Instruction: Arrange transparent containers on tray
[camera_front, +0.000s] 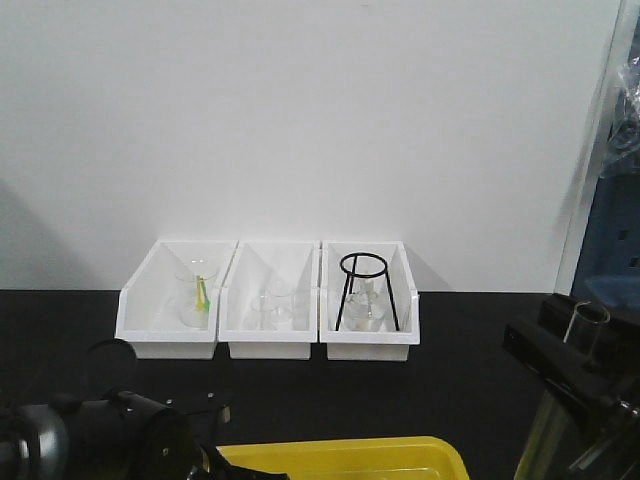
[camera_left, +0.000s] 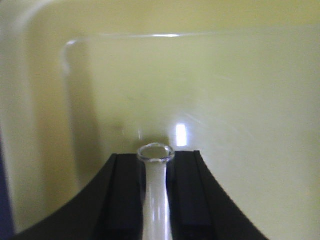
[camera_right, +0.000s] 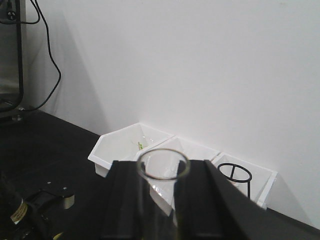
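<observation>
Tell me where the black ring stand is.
In the front view, the black ring stand stands upright inside the rightmost white bin of three lined along the back wall.

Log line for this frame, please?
left claw: shut on tube A, over yellow tray | right claw: shut on tube B, facing white bins

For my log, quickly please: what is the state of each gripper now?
Left gripper: closed on a test tube.
Right gripper: closed on another test tube.

The tray (camera_left: 235, 90) is glossy yellow plastic, catching highlights. The test tube (camera_left: 156, 200) is clear, shiny glass between matt black fingers (camera_left: 120, 200). The bins (camera_front: 270, 345) look smooth white plastic; the counter (camera_front: 460, 340) is matt black.
</observation>
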